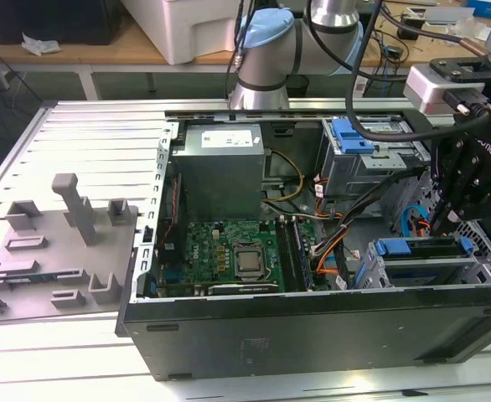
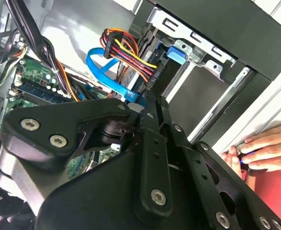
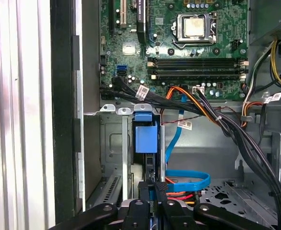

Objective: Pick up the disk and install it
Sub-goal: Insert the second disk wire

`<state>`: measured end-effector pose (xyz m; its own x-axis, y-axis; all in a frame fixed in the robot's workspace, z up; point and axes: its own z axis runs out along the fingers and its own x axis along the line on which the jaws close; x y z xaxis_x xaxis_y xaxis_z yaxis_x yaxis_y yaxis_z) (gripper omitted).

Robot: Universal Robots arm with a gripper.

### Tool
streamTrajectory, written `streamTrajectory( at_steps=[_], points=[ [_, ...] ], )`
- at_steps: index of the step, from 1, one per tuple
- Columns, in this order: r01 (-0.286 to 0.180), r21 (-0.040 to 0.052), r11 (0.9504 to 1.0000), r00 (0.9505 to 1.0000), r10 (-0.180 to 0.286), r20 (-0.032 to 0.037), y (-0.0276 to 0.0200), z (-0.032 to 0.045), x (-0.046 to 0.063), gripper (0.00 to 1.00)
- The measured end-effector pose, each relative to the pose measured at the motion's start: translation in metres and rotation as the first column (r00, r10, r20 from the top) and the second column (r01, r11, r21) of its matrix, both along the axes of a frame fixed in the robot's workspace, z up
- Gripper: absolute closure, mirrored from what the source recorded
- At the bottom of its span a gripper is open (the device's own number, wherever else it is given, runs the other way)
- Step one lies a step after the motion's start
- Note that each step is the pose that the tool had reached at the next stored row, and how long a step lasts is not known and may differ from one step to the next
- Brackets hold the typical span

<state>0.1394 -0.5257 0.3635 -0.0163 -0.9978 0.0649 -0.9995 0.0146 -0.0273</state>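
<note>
In the exterior view, an open computer case (image 1: 312,331) lies on its side on a slatted metal table (image 1: 86,134), with the motherboard (image 1: 229,255) and a grey power supply (image 1: 220,167) exposed inside it. The gripper (image 1: 443,219) hangs over the case's corner at the exterior view's right, just above a drive cage (image 1: 413,272) where the disk (image 1: 421,247), marked by its blue carrier frame, sits edge-up in the slot. A grey fixture plate (image 1: 57,251) rests on the table beyond the case's opposite end. In the second wrist view, the gripper (image 2: 147,103) has its black fingers (image 2: 152,143) drawn close together, reaching toward the cage beside a blue flat cable (image 2: 107,72); whether they grip anything I cannot tell. A person's hands are a little way off from the case's outer edge. In the first wrist view, the gripper (image 3: 153,184) sits right at the end of the disk (image 3: 146,136), which stands in the cage near the case wall, the blue cable (image 3: 188,179) curling beside it.
</note>
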Motion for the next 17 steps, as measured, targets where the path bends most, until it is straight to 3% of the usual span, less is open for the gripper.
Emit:
streamTrajectory(
  at_steps=[17],
  points=[
    [-0.007,0.0011,1.0000,1.0000,0.007,0.0000,0.0001,-0.0030,-0.0011,0.84]
  ],
)
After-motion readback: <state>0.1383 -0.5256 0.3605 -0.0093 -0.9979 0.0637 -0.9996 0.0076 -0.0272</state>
